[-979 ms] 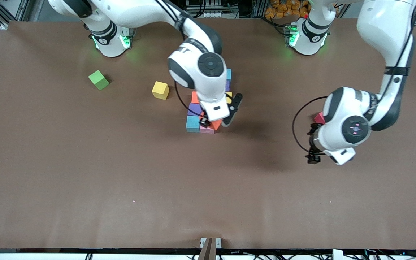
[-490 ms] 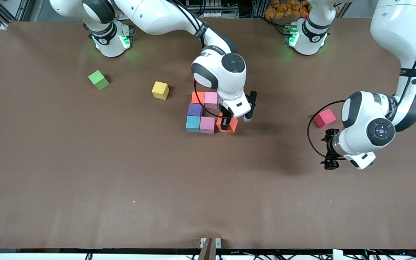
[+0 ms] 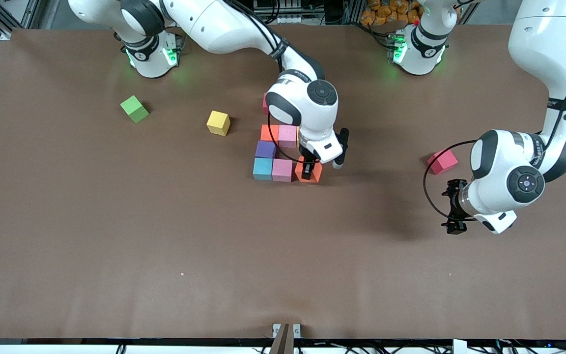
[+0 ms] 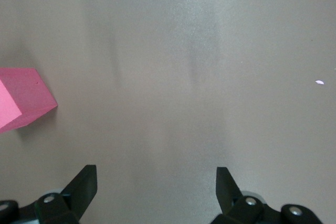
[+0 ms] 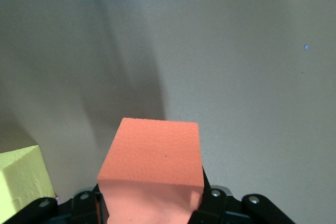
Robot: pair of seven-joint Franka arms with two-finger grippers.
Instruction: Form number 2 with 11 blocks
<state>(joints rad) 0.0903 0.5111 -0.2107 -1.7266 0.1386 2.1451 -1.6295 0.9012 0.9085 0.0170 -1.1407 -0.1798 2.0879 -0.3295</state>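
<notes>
We see the right gripper [image 3: 307,171] clamped on an orange cube [image 3: 314,173] at the end of the row nearest the front camera, just beside a pink cube [image 3: 282,170] and a blue cube [image 3: 262,168]. In the right wrist view the orange cube [image 5: 152,169] fills the space between the fingers, whose tips it hides, and we cannot tell whether it rests on the table [image 3: 116,221]. A purple cube [image 3: 265,149] sits one row up, then another orange cube [image 3: 268,132] and a second pink one [image 3: 288,135]. The right arm covers the rest of the number 2 [image 3: 283,152]; only a red sliver [image 3: 265,103] shows past its wrist, and a pale yellow corner [image 5: 21,179] shows cut off in the right wrist view.

A loose yellow cube [image 3: 218,123] and a green cube [image 3: 134,108] lie toward the right arm's end. The left gripper [image 3: 454,206] hovers with its jaws wide apart and nothing between them, near a lone pink cube [image 3: 442,162], which its wrist view cuts off at the edge [image 4: 23,103].
</notes>
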